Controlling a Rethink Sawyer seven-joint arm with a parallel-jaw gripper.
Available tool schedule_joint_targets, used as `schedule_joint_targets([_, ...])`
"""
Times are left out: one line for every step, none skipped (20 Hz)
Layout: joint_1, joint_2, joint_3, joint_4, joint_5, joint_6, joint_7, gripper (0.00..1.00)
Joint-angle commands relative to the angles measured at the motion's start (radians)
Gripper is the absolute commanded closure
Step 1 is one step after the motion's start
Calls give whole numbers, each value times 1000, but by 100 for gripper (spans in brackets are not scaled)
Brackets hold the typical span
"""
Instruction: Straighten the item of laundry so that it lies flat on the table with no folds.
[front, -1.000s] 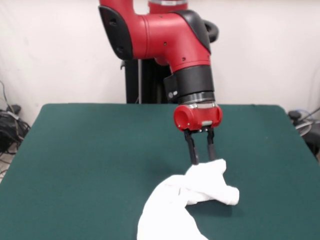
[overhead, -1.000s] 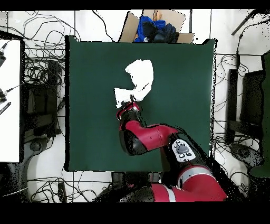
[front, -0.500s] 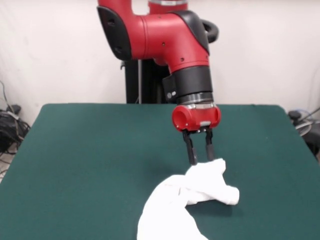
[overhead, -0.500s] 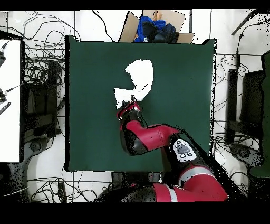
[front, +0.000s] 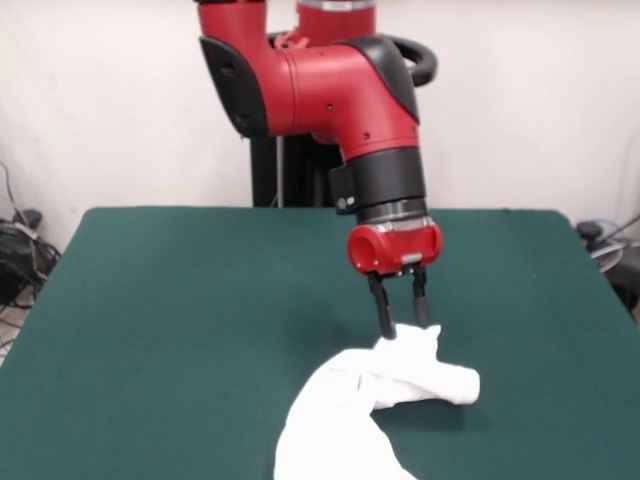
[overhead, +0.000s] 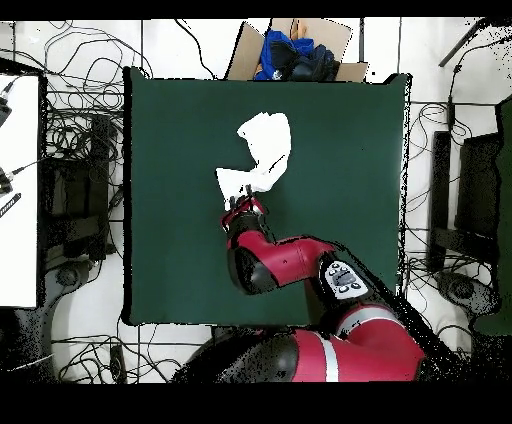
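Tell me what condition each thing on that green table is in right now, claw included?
T-shirt: crumpled and folded over itself, plain white side showing, not flat.
Gripper: open, fingers pointing down, tips at the shirt's far edge.
Table: green top, shirt lying near its middle.

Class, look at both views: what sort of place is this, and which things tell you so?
Probably a robotics lab. A red robot arm works over a green table holding a crumpled white garment, and loose cables sprawl across the floor around it.
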Motion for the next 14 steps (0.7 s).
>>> schedule_joint_targets([27, 59, 3, -112, -35, 196, 75, 0])
schedule_joint_targets([31, 61, -2, -116, -36, 198, 72, 0])
schedule_joint_targets([33, 62, -4, -118, -37, 203, 69, 0])
schedule_joint_targets([37, 60, -8, -120, -37, 207, 68, 0])
schedule_joint_targets([39, 59, -11, -120, -38, 205, 69, 0])
schedule_joint_targets([43, 60, -16, -121, -37, 203, 71, 0])
schedule_joint_targets([45, 61, -18, -122, -37, 201, 73, 0])
schedule_joint_targets([48, 62, -21, -124, -36, 204, 75, 0])
schedule_joint_targets([51, 62, -24, -125, -35, 208, 76, 0])
schedule_joint_targets([56, 62, -31, -127, -30, 219, 76, 0])
schedule_joint_targets([61, 62, -38, -128, -25, 230, 76, 0])
schedule_joint_targets([68, 62, -46, -131, -18, 243, 76, 0])
schedule_joint_targets([70, 63, -49, -133, -17, 246, 77, 0])
schedule_joint_targets([76, 63, -54, -137, -15, 260, 75, 0])
